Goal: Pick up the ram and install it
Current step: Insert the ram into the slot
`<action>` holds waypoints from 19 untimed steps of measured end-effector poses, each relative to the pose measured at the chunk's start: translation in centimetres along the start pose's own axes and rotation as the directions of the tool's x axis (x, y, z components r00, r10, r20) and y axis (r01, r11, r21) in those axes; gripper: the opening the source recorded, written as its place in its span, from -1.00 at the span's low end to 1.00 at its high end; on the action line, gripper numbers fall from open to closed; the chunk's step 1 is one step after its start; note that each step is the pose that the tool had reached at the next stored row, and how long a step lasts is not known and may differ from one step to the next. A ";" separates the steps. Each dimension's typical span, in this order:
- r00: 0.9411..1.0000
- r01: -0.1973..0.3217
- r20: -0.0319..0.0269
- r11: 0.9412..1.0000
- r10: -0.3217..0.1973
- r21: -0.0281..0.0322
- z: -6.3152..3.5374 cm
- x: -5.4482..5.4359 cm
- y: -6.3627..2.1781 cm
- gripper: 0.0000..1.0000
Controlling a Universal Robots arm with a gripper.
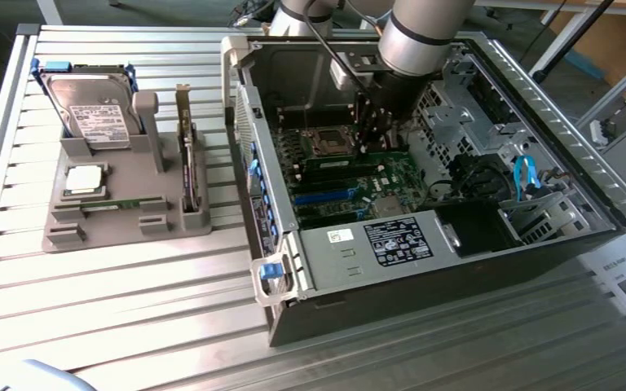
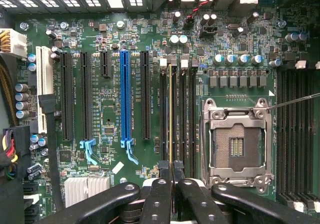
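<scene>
- As the ext. view shows, a slatted metal table (image 1: 128, 326) carries everything: the grey parts tray sits toward that view's left and the PC case toward its right.
- PC case (image 1: 455, 297): lies on its side w/ the open face up, interior exposed.
- Arm (image 1: 422, 32): grey tube reaching down into the case from the far side.
- Mobo (image 2: 100, 43): green board on the case floor. It has several black expansion slots and one blue slot (image 2: 125, 98).
- Parts tray (image 1: 117, 232): holds four items.
  - HDD (image 1: 95, 110) propped at the back.
  - Expansion card (image 1: 190, 163) standing on edge on the side nearer the case.
  - Square silver processor chip (image 1: 85, 181) lying flat.
  - Thin green strip (image 1: 112, 204) lying flat near the front, too small to identify.
- CPU socket (image 2: 237, 141): metal frame w/ contacts exposed, just beside the memory slots.
- Gripper (image 2: 172, 176): black fingers (image 2: 161, 184) are pinched together on the ram's upper edge, at one end of the memory slots, near the CPU socket.
- Ram (image 2: 172, 114): seen edge-on, standing in line w/ the second of four parallel memory slots, counting from the expansion-slot side. These slots lie btw. the black expansion slots and the CPU socket. The gripper clamps the ram at one end; cannot tell whether it is fully seated.
</scene>
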State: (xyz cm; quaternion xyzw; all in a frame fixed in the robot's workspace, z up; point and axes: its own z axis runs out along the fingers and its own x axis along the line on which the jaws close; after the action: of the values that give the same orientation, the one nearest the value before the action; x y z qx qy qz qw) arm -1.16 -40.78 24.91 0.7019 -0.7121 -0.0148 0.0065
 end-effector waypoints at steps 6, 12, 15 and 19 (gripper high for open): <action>1.000 0.000 0.000 1.000 0.000 0.000 0.00 0.1 -0.01 -0.77; 1.000 0.000 0.000 1.000 0.000 0.001 0.19 0.1 -0.02 -0.77; 1.000 0.000 0.000 1.000 0.000 0.001 0.27 0.1 -0.02 -0.77; 1.000 0.000 0.000 1.000 0.000 0.001 0.38 0.1 -0.02 -0.77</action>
State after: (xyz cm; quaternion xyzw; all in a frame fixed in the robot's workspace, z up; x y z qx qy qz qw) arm -1.15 -40.92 24.53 0.7020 -0.7120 -0.0145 0.0061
